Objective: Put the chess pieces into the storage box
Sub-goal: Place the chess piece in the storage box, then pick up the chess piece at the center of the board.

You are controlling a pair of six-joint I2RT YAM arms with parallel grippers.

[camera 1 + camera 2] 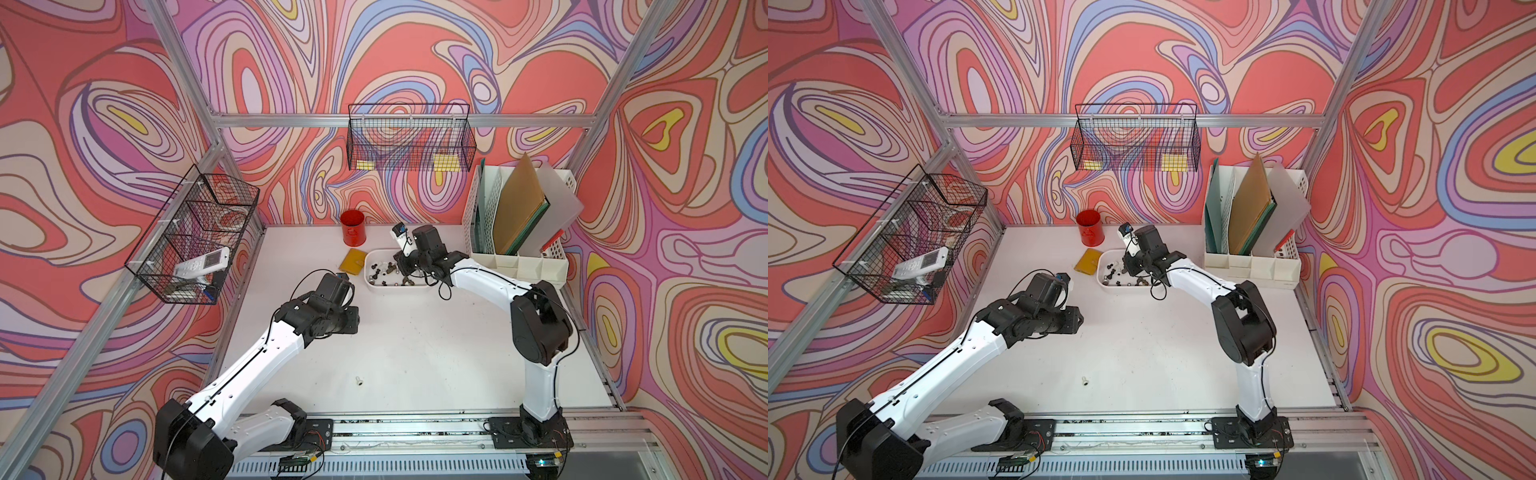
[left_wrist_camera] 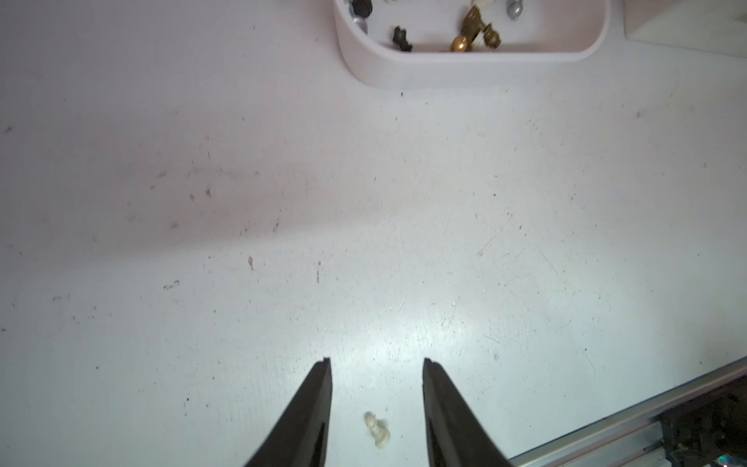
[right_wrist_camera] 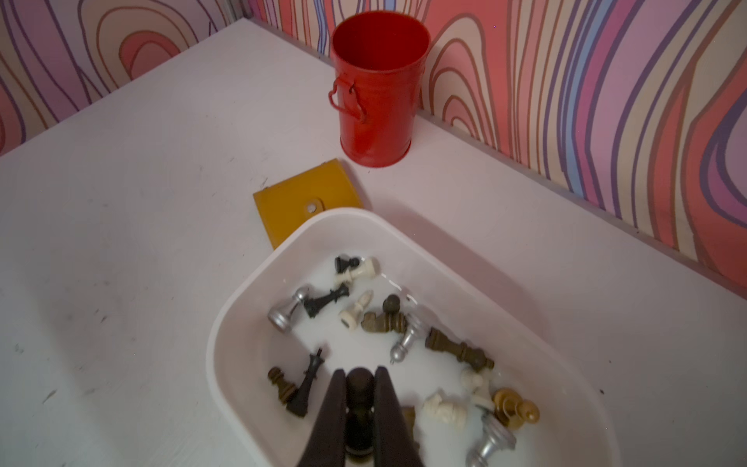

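**Entry one, dark piece [image 3: 359, 394].** We are recording it upright between the fingers of the right gripper [image 3: 359, 370]. The jaws are pressing tight on both its sides, with no gap showing. Piece and jaws are showing against the white box [image 3: 242, 351], near one rounded end. We cannot tell whether the piece is touching the floor.

**Entry two, the other chess pieces [image 3: 380, 323].** We are counting more than a dozen, all lying on the box floor.
- A black one [image 3: 307, 384] is lying below and to one side of the clamped jaws.
- A silver one [image 3: 285, 313], a cream one [image 3: 355, 309] and a bronze one [image 3: 461, 349] are lying farther ahead of them.

**Entry three, white pawn [image 2: 378, 430].** We are finding it on its side on the bare table [image 2: 202, 283], well apart from the box. It is showing through the gap between the fingers of the left gripper [image 2: 376, 360]. Those jaws are standing wide apart, holding nothing and touching nothing.

**Entry four, surroundings.**
- Ahead of the right jaws, past the box's far end, a yellow square [image 3: 303, 202] is lying flat against the rim.
- A red cup [image 3: 380, 89] is standing upright beyond it, by the wall.
- A white file organiser [image 1: 519, 266] is standing near the box, on the side away from the left jaws.
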